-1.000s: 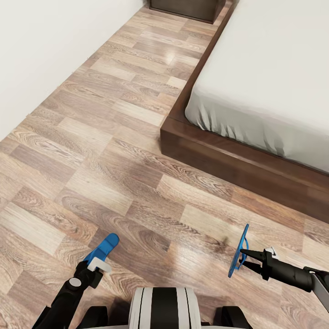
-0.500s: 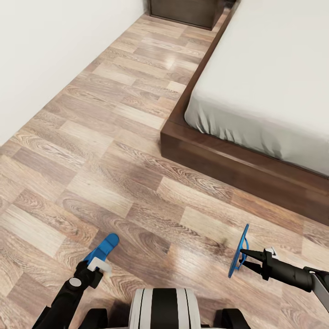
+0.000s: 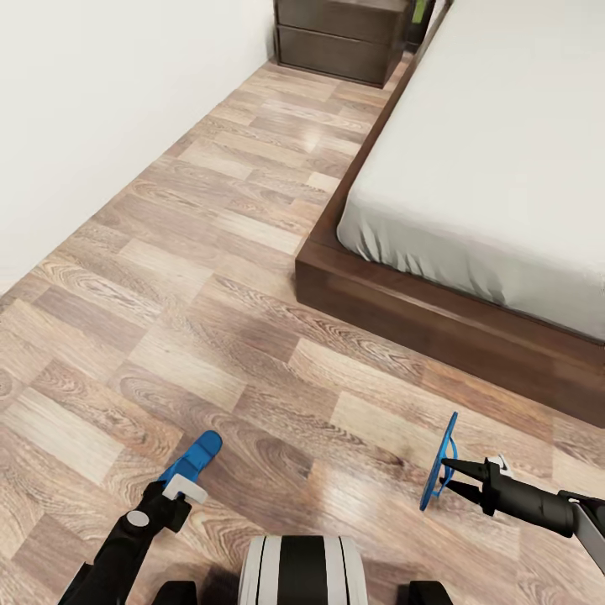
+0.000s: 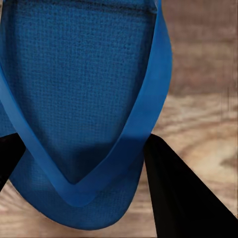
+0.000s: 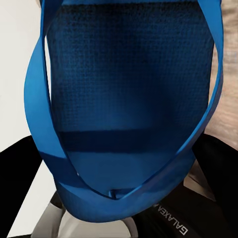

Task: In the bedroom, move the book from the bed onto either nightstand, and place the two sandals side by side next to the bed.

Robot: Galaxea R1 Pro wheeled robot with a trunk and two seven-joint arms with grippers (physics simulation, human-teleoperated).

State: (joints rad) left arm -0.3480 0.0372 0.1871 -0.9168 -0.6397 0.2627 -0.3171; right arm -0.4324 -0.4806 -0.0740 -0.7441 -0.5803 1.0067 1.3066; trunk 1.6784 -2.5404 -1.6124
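I hold one blue sandal in each gripper, low over the wood floor. In the head view my left gripper [image 3: 185, 485] is shut on a sandal [image 3: 198, 453] that points forward and lies nearly flat. My right gripper [image 3: 449, 467] is shut on the other sandal [image 3: 439, 460], which stands on edge. Up close, the left wrist view has its sandal [image 4: 84, 99] between dark fingers [image 4: 183, 198]. The right wrist view has its sandal [image 5: 129, 89] the same way. The bed [image 3: 504, 151] lies ahead on the right and a nightstand [image 3: 340, 34] stands beyond it. The book is out of view.
A white wall [image 3: 101, 109] runs along the left. A strip of wood floor [image 3: 252, 193] leads between it and the bed's dark frame [image 3: 378, 302] toward the nightstand. My own base [image 3: 298, 571] sits at the picture's lower edge.
The head camera has shifted, so more of the nightstand and its drawers now shows at the top. Both grippers keep the same hold on their sandals.
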